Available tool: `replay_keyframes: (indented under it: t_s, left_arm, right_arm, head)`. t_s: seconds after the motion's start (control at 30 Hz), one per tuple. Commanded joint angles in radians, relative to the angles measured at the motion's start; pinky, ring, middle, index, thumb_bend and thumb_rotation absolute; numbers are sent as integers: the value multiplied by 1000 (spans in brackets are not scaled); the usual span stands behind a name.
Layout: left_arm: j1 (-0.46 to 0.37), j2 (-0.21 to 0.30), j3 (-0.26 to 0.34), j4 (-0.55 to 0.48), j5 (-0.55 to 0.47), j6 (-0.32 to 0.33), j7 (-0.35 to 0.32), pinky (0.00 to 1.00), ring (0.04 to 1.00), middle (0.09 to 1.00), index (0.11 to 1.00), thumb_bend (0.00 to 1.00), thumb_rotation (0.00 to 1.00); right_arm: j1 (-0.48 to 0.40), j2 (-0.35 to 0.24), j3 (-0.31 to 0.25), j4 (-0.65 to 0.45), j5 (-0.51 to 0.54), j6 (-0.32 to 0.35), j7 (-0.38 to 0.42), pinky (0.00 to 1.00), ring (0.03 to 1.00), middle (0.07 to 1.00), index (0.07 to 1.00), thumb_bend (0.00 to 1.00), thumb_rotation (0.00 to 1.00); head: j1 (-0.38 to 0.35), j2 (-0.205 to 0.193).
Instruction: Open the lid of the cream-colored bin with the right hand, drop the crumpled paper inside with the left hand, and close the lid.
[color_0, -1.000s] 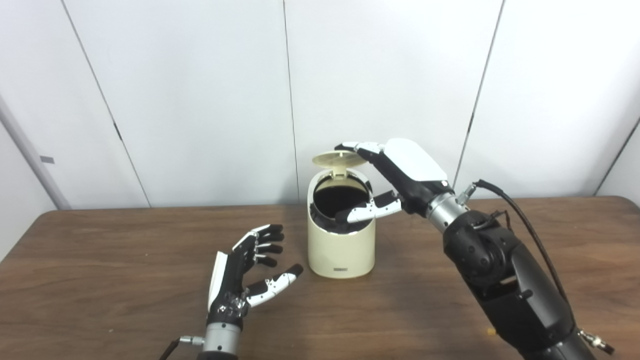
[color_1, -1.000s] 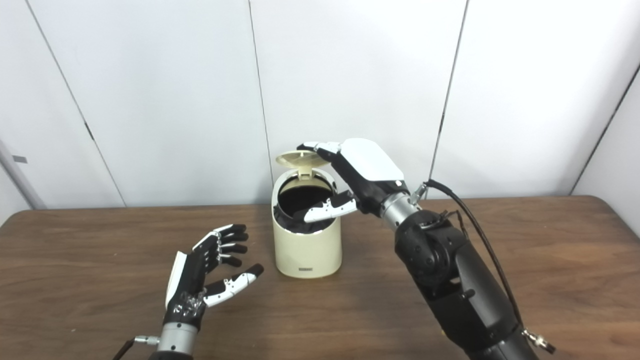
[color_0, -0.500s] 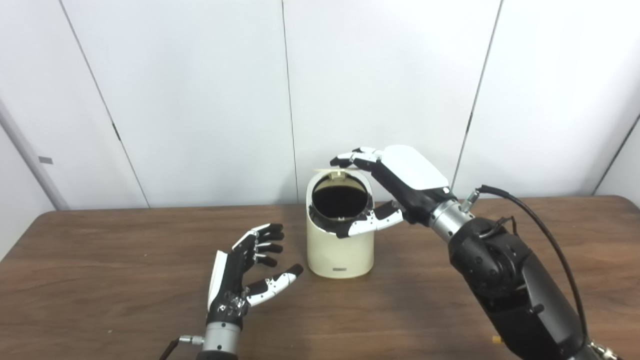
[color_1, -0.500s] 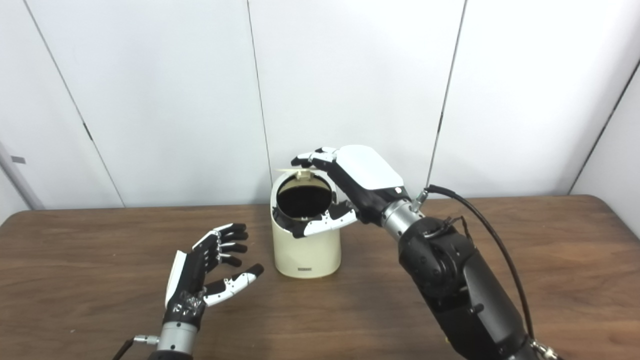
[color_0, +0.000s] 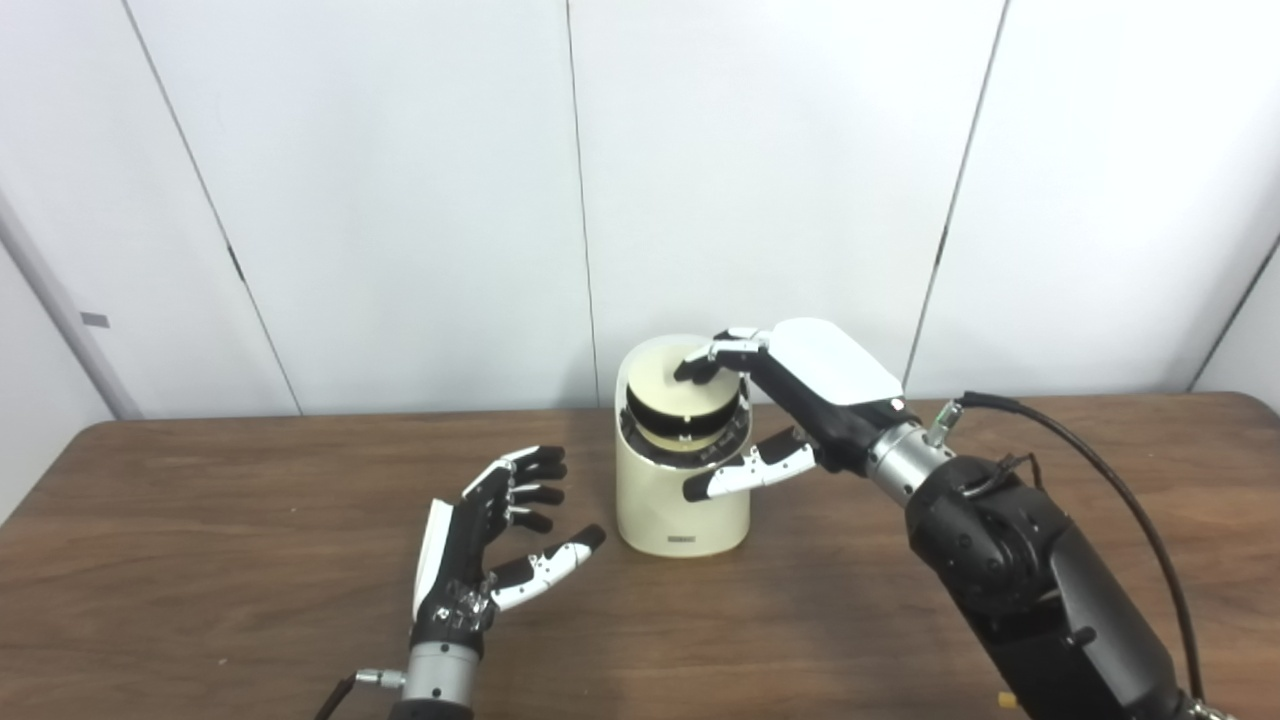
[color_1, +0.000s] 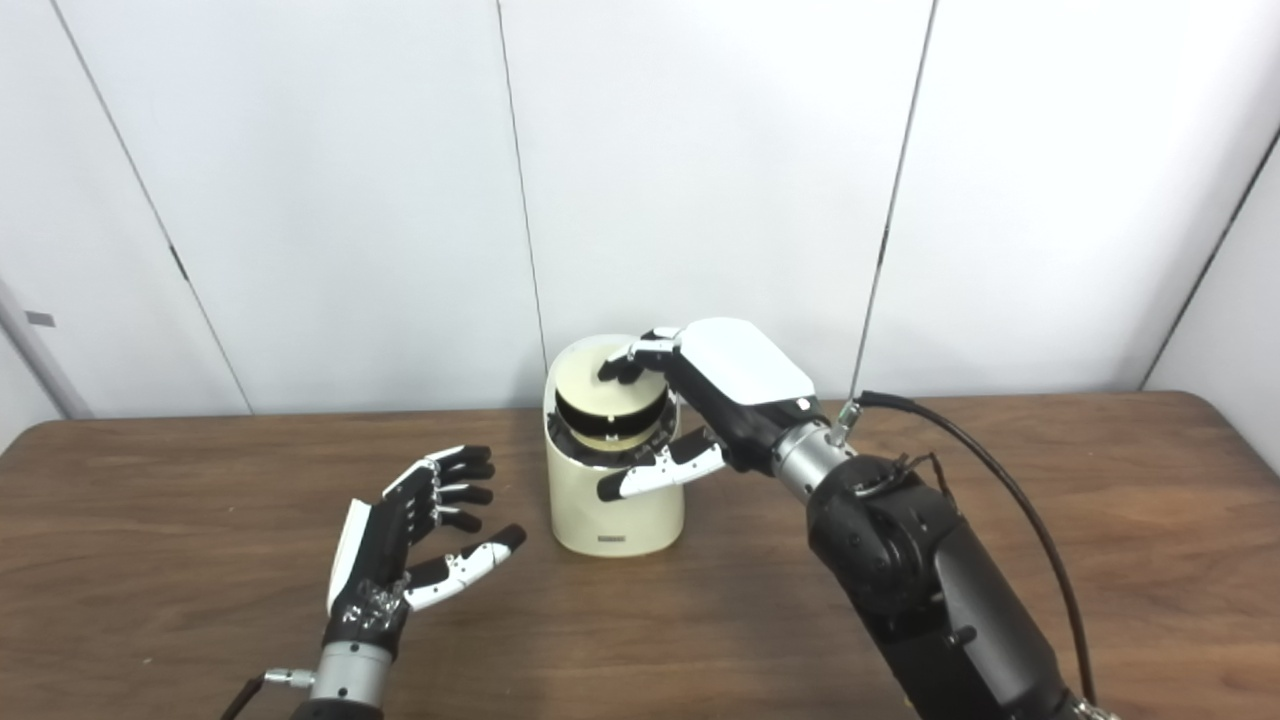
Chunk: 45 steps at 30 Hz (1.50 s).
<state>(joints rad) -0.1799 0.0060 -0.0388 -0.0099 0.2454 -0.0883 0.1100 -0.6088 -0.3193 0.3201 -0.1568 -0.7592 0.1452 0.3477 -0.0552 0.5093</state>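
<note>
The cream-colored bin (color_0: 680, 510) stands on the brown table a little behind centre. Its round lid (color_0: 672, 390) lies tilted low over the mouth, a dark gap showing along its front edge. My right hand (color_0: 790, 395) reaches over the bin from the right, its fingertips (color_0: 695, 365) resting on top of the lid and its thumb in front of the rim; it grips nothing. My left hand (color_0: 490, 545) is held above the table left of the bin, fingers apart and empty. No crumpled paper shows anywhere.
The wooden table (color_0: 200, 560) stretches wide to both sides of the bin. White wall panels (color_0: 400, 200) stand right behind it. A black cable (color_0: 1090, 455) loops off my right forearm.
My right hand has come down with the lid, which swung from upright at the back to nearly flat over the bin's mouth. The left hand stayed where it was.
</note>
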Motion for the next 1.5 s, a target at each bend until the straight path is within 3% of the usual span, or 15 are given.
replay_keyframes:
  t_s: [0.0, 0.67, 1.13, 1.47]
  left_arm:
    - [-20, -2, -3, -38, 3, -10, 1, 556, 662, 727, 736, 728, 95]
    - [-17, -23, -8, -73, 4, 39, 3, 561, 668, 730, 741, 730, 87]
    - [-16, -36, -14, -93, 3, 62, 5, 561, 670, 729, 740, 727, 93]
    - [-7, -39, -16, -93, 2, 56, 6, 564, 670, 731, 741, 732, 106]
  right_arm:
    - [-25, -10, -4, 2, -9, -32, -22, 817, 860, 707, 718, 710, 514]
    - [3, -21, 16, 26, -1, -117, -16, 887, 848, 650, 667, 711, 504]
    - [6, -58, 53, 26, -29, -191, -3, 906, 835, 644, 639, 732, 439]
    - [-16, -81, 97, 35, -111, -217, 34, 898, 849, 670, 665, 720, 508]
  head:
    - [2, 5]
    - [18, 43]
    - [27, 67]
    - [32, 74]
